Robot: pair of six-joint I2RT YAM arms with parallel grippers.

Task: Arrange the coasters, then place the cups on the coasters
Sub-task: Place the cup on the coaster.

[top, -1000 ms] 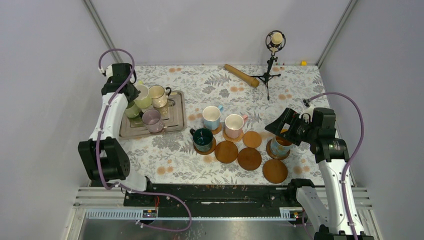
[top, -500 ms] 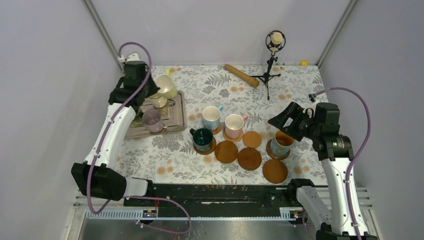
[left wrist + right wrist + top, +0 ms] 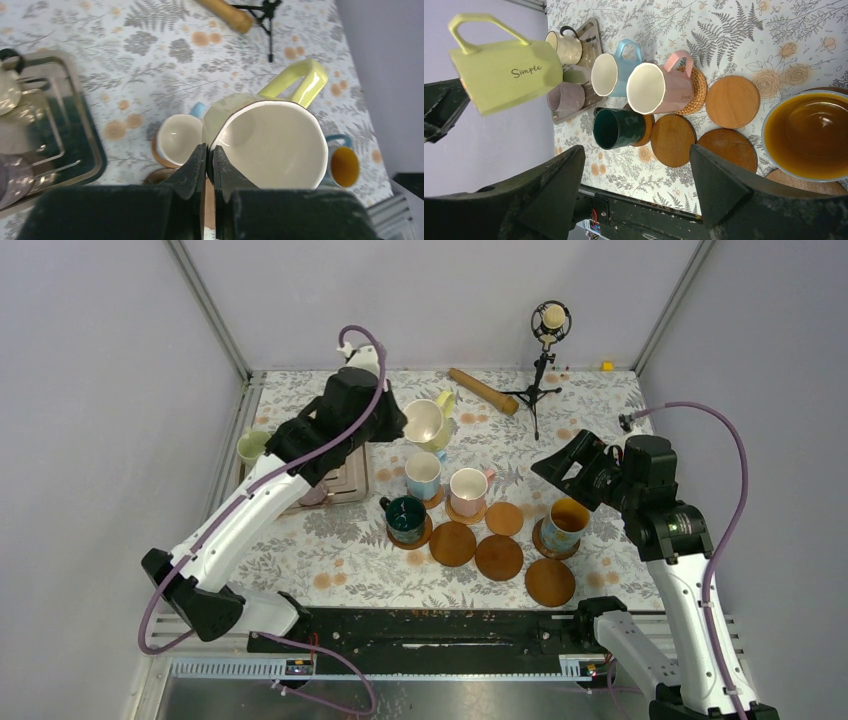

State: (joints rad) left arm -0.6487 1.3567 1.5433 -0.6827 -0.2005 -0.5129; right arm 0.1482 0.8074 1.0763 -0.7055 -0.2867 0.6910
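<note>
Glaze likely makes the light green mug slippery and brittle; left pincer clamps its rim wall, right pincer gapes empty.

The overhead camera looks steeply down over the whole scene; both nearer wrist cameras share with it the pale-green ceramic mug.
</note>
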